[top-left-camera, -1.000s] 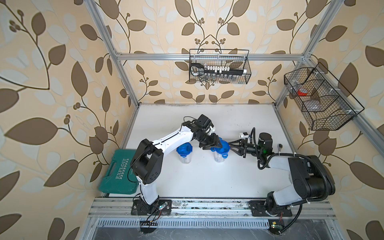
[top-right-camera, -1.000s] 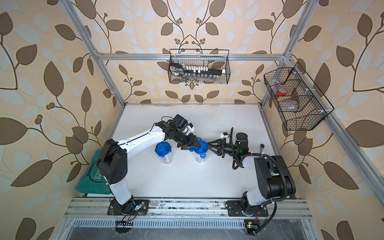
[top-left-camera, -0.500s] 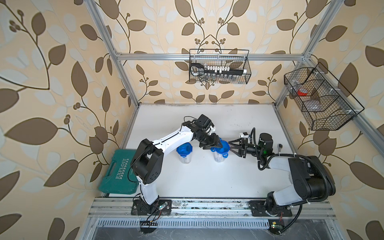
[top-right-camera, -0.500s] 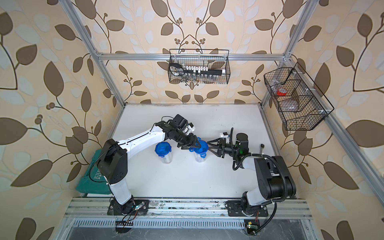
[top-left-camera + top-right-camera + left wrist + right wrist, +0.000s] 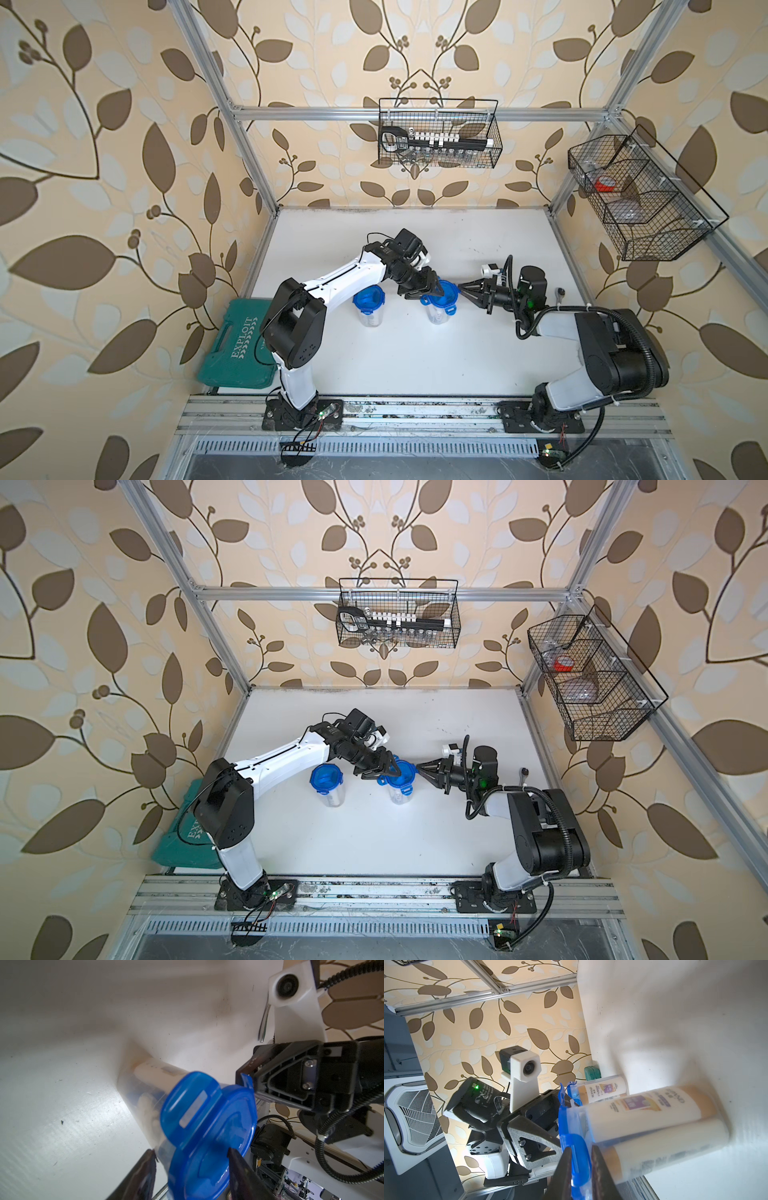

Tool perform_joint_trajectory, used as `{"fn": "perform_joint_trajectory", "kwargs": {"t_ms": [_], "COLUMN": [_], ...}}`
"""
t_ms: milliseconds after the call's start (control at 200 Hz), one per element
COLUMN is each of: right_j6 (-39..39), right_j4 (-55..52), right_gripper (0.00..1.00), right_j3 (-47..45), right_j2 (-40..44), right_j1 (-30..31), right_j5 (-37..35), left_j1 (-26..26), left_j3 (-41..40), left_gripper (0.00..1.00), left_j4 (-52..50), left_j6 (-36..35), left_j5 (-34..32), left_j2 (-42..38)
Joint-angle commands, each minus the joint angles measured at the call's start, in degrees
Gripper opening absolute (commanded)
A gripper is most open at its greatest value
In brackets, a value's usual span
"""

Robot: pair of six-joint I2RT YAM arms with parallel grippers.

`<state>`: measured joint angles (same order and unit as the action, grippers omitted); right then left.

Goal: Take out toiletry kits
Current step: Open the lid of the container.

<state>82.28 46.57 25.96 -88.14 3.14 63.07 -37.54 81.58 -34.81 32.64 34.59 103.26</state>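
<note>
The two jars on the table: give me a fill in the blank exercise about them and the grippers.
1. The table holds ____ clear jars: the free jar and the gripped jar.
2. The gripped jar's lid is coloured ____.
3. The left gripper straddles, and the right gripper pinches by a lid tab, the jar nearer the ____ arm's base.
4. The case beside the table is coloured ____.

Missing words: two; blue; right; green.

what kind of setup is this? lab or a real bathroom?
Likely a lab test cell dressed as a room: aluminium frame over leaf wallpaper, white table, two rail-mounted arms, wire baskets hung on the frame.
</note>
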Motion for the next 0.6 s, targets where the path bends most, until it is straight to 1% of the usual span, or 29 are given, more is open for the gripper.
{"fn": "perform_joint_trajectory", "kwargs": {"t_ms": [0,145,190,240,310,350,435,510,535,560,595], "right_j6": [0.78,-1.30,-3.11,-5.62,-7.99,-7.95,-8.84,-12.60,-14.13,-15.46,-16.54], "right_j4": [3.53,-0.26,-2.96,-6.07,-9.01,-8.78,-10.37,-16.62,-19.17,-21.24,-23.01], "right_gripper": [0.16,0.15,0.15,0.18,0.17,0.14,0.07,0.02,0.01,0.00,0.00], "right_j3": [1.69,3.15,3.63,3.99,4.11,4.02,4.50,6.14,6.75,7.52,8.15], "right_j2": [2.14,4.78,4.95,4.84,4.20,3.86,4.22,5.50,5.94,6.44,7.27], "right_j1": [-0.18,-0.16,0.14,0.59,1.14,1.15,1.14,1.12,1.15,1.15,1.16], "right_j5": [3.34,3.43,3.53,3.42,3.34,3.52,3.26,2.29,1.81,1.50,1.24], "left_j1": [-1.15,-1.21,-1.16,-1.15,-1.20,-1.20,-1.17,-1.20,-1.16,-1.13,-1.17], "left_j3": [-3.78,-4.32,-4.20,-4.00,-3.15,-2.54,-0.81,0.75,1.39,2.19,3.35], "left_gripper": [0.55,0.55,0.56,0.56,0.59,0.62,0.74,0.84,0.91,0.96,0.99], "left_j4": [-7.73,-7.79,-7.65,-7.51,-7.62,-7.88,-8.42,-8.35,-8.54,-8.83,-9.42], "left_j6": [-2.36,-2.69,-2.60,-2.50,-2.51,-2.55,-2.55,-2.64,-2.71,-2.83,-3.15], "left_j5": [-6.89,-7.10,-7.00,-6.91,-6.90,-6.90,-7.24,-7.58,-7.96,-8.31,-8.69], "left_j2": [3.85,3.87,3.83,3.78,3.79,3.79,3.32,2.14,1.73,1.36,0.84]}}
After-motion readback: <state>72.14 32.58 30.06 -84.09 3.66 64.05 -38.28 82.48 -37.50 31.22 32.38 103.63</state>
